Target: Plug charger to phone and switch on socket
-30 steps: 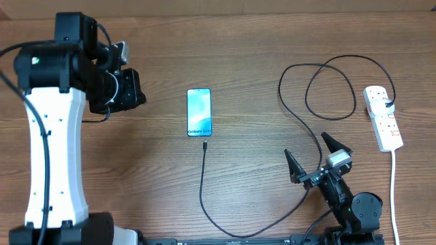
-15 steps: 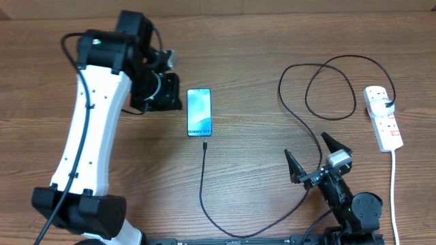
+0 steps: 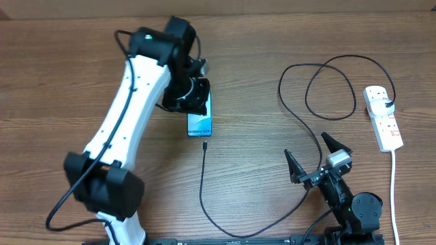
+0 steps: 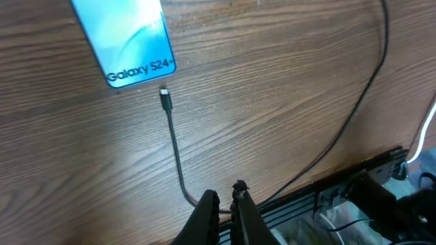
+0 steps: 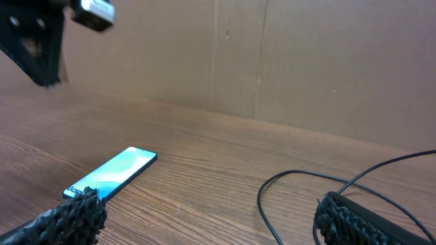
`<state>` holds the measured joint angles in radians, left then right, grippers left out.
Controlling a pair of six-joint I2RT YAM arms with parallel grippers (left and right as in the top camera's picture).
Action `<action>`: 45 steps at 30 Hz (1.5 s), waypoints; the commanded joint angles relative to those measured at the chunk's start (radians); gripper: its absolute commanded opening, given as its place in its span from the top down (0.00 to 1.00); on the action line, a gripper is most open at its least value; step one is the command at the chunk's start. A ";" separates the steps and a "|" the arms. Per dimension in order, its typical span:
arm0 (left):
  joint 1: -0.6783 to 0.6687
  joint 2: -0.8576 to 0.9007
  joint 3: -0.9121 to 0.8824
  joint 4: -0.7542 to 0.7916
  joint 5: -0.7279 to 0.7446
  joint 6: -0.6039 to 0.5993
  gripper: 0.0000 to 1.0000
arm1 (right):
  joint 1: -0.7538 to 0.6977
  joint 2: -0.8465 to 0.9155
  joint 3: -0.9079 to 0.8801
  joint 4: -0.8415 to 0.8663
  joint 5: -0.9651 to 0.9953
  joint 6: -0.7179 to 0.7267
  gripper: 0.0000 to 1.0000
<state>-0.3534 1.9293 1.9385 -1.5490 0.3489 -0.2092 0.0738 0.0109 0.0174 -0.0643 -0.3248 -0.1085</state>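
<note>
Nothing of the task looked done: the charger [image 3: 202,170] lay loose on the desk [image 3: 259,41], its connector tip [image 4: 165,99] just short of the lower edge of the phone [image 4: 129,41], not plugged in. The left hand [image 4: 223,199], fingers pressed together on nothing, hung above the phone. The right hand [image 3: 305,145], spread wide, sat well apart from the socket [image 3: 383,117], whose switch was yet to be pressed.

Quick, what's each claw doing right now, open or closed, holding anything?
Left claw: closed, holding nothing.
Right claw: open, empty.
</note>
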 commanded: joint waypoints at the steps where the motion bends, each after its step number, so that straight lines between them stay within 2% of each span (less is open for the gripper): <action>1: -0.023 0.055 0.020 0.003 0.007 -0.032 0.96 | 0.005 -0.008 -0.009 0.006 0.009 -0.001 0.00; 18: -0.074 0.241 0.020 0.090 -0.003 -0.055 0.96 | 0.005 -0.008 -0.009 0.006 0.009 -0.001 0.00; 31: -0.088 0.257 0.018 0.190 -0.259 -0.255 0.96 | 0.005 -0.008 -0.009 0.006 0.009 -0.001 0.00; 39: -0.093 0.257 0.007 0.259 -0.359 -0.333 0.96 | 0.005 -0.008 -0.009 0.006 0.009 -0.001 0.00; 45: -0.093 0.257 -0.042 0.302 -0.363 -0.343 0.96 | 0.005 -0.008 -0.009 0.006 0.009 -0.001 0.00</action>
<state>-0.4374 2.1696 1.9289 -1.2587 0.0170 -0.5209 0.0738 0.0109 0.0174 -0.0631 -0.3248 -0.1085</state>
